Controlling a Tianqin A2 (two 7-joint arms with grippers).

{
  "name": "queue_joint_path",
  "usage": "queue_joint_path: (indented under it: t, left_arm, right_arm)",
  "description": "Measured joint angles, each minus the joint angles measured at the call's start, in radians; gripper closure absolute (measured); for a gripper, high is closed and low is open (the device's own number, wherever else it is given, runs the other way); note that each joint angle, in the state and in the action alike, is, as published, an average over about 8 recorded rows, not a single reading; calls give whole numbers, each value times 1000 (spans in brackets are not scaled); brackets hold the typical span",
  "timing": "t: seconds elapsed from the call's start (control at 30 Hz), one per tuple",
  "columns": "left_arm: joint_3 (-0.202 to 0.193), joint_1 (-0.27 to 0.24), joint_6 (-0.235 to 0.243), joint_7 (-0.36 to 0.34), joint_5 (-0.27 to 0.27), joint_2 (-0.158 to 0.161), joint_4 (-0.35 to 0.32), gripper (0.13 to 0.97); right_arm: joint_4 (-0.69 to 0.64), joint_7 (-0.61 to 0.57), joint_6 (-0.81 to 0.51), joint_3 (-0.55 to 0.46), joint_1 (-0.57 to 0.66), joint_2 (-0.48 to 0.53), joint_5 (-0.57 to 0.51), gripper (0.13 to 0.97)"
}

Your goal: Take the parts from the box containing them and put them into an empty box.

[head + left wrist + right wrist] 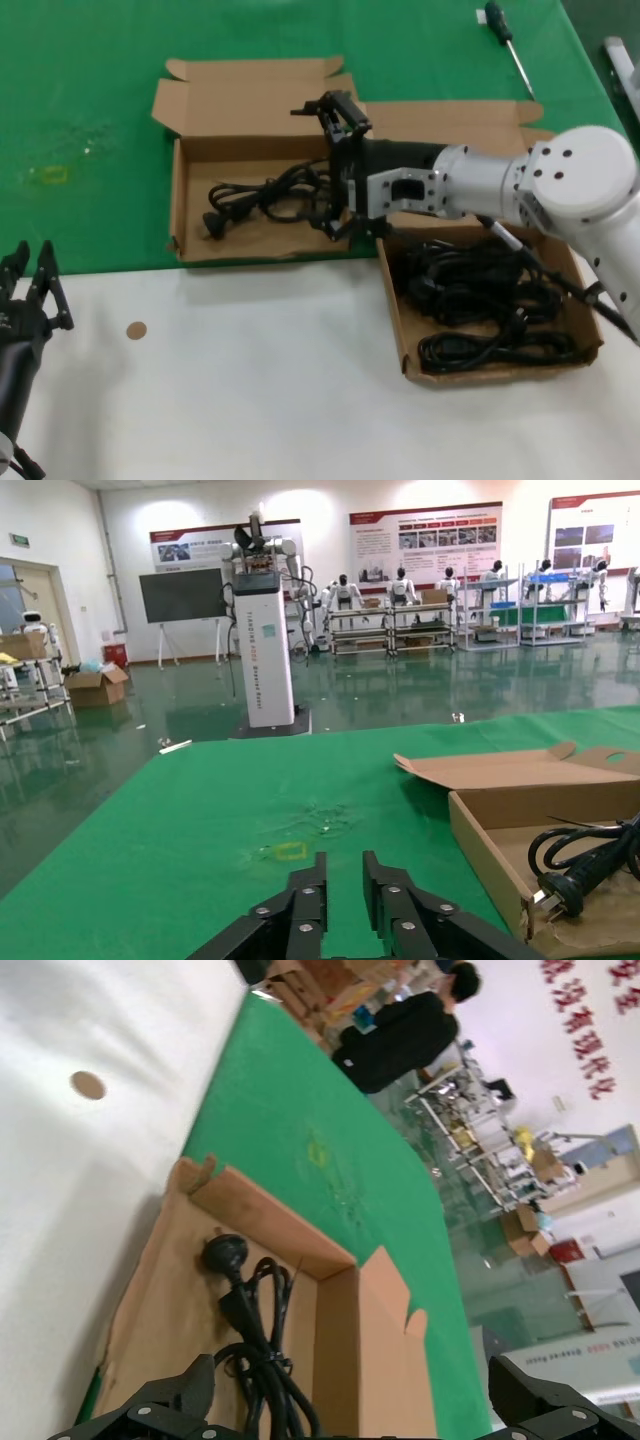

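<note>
The smaller cardboard box [250, 100] sits on the green cloth and holds one black power cord [260, 200]. The larger box [395, 315] to its right holds several bundled cords [480, 290]. My right gripper [328, 170] hovers over the smaller box's right end, wide open and empty, just above the cord. In the right wrist view the cord [250, 1310] lies on the box floor [160, 1290] between the spread jaws of the right gripper [350, 1372]. My left gripper [30, 275] is parked at the near left, nearly closed and empty [345, 880].
A black-handled screwdriver [505, 40] lies on the green cloth at the far right. A small brown disc [136, 330] lies on the white table surface in front. The left wrist view shows the smaller box's end wall [485, 850] and a plug [590, 870].
</note>
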Motion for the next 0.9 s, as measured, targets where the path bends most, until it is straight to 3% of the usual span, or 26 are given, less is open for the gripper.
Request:
queue_joint_path:
  t: [0.23,0.53,0.8,0.9]
  left_arm:
    - [0,0,0,0,0,0,0,872]
    - [0,0,0,0,0,0,0,733]
    - [0,0,0,0,0,0,0,523]
    - [0,0,0,0,0,0,0,523]
  right_arm:
    - [50,53,55,34,-69,-1,25,135]
    - [126,134,140,86,-178,-2,63,129]
    - [196,208,218,134,-276,-3,97,129]
    - [223,236,247,152,-312,-3,110,129]
